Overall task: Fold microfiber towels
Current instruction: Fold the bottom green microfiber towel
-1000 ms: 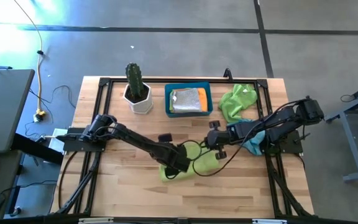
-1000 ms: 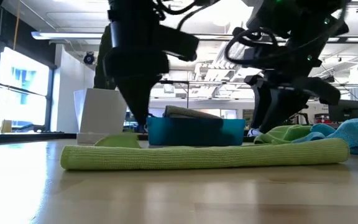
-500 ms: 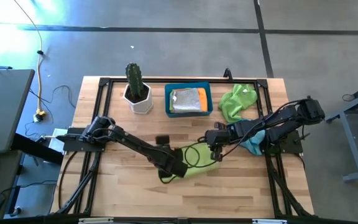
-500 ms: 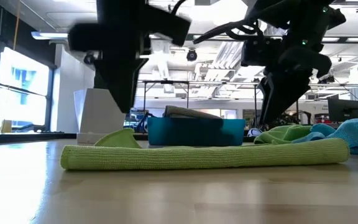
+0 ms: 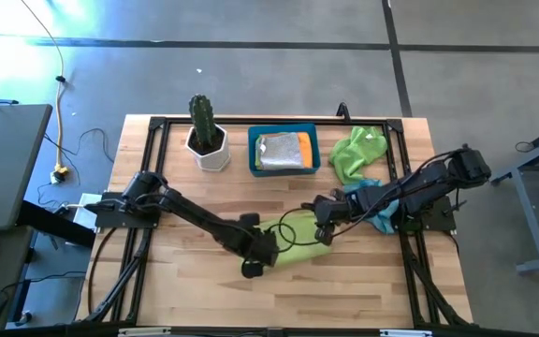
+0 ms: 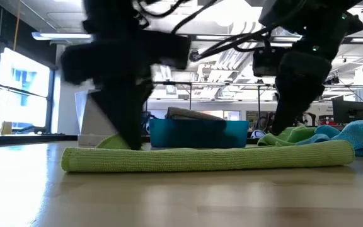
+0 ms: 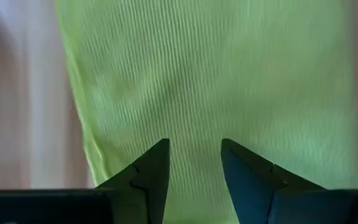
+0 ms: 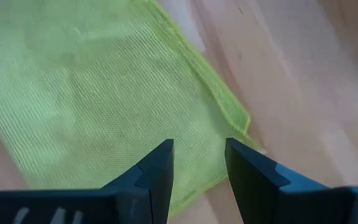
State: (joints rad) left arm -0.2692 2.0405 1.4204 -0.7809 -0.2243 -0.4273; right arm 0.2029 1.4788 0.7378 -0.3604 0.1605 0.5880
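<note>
A lime green towel lies folded into a long band on the table, and it also shows in the low view. My left gripper is open and points down over the towel's left end. My right gripper is open and points down over the towel's right end, near a corner. Neither gripper plainly touches the cloth. A second lime green towel and a light blue towel lie crumpled at the right. Grey and orange towels lie folded in the bin.
A blue plastic bin stands at the far middle. A cactus in a white pot stands to its left. A black frame runs along the table's edges. Bare wood lies along the near edge.
My left gripper has moved toward the table's near-left, along the band to its left end. My right gripper has moved toward the near edge and come over the band's right end. The lime green towel has stayed where it was.
</note>
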